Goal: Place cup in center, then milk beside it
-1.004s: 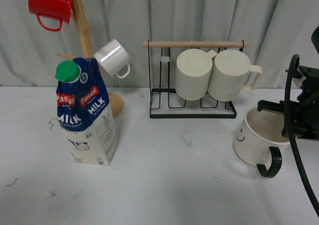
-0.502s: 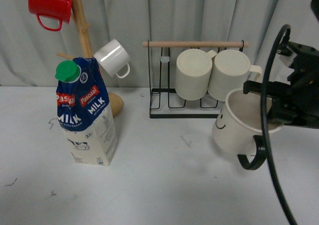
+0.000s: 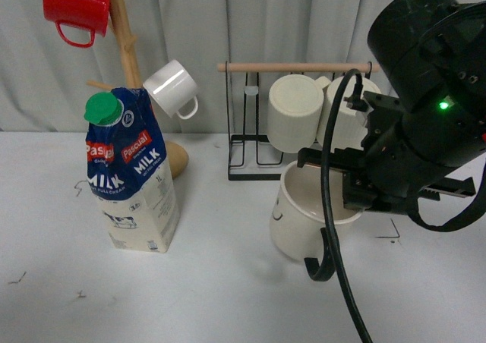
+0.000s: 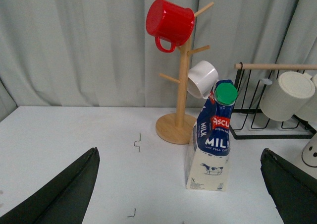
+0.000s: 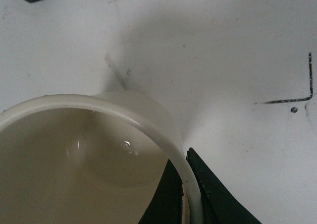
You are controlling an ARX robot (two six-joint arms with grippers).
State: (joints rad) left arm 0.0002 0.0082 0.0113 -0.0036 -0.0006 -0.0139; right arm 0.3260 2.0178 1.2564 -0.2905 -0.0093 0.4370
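Observation:
The cup (image 3: 300,218), a wide cream mug with a black C-shaped handle (image 3: 325,261), hangs slightly tilted just above the white table (image 3: 228,282), in front of the wire rack. My right gripper (image 3: 354,203) is shut on its right rim. In the right wrist view the rim (image 5: 148,122) runs between the two black fingers (image 5: 213,196). The milk (image 3: 135,177), a blue and red carton with a green cap, stands upright at the left. My left gripper (image 4: 179,153) is open and well short of the milk (image 4: 213,135). The cup's side (image 4: 311,152) shows at that view's edge.
A wooden mug tree (image 3: 125,55) behind the milk carries a red mug (image 3: 76,5) and a small white mug (image 3: 171,87). A black wire rack (image 3: 292,172) at the back holds two ribbed cream mugs (image 3: 295,111). A grey curtain closes the back.
My right gripper has lifted the cup and carried it left, from the table's right side to in front of the rack. The milk has not moved.

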